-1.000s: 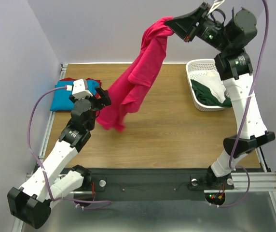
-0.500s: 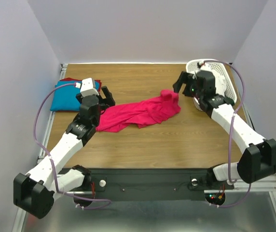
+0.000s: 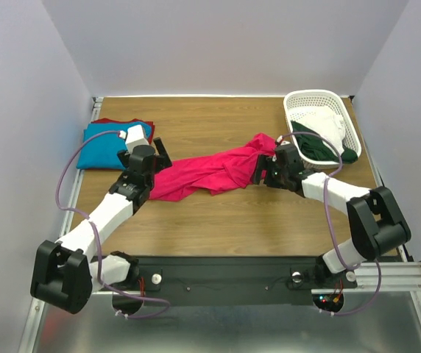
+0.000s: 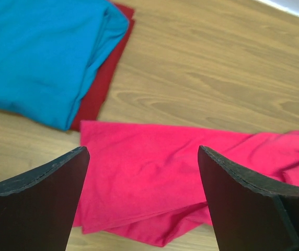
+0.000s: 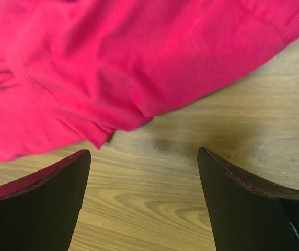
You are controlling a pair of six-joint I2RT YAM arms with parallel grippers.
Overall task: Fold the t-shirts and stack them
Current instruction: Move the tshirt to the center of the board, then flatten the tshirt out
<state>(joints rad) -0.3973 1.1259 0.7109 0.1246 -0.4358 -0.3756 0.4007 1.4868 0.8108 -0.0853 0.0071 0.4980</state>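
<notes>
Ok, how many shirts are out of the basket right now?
3: pink shirt crumpled in the middle; blue shirt folded far left, lying on the dark red shirt. Others could be hidden under that stack.

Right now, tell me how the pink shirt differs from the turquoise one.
The pink shirt sprawls crumpled in the middle; the turquoise shirt is folded square at the far-left corner. The pink shirt lies straight on the wooden table; the turquoise shirt sits atop a dark red shirt. Both are plain, single-coloured cloth.
</notes>
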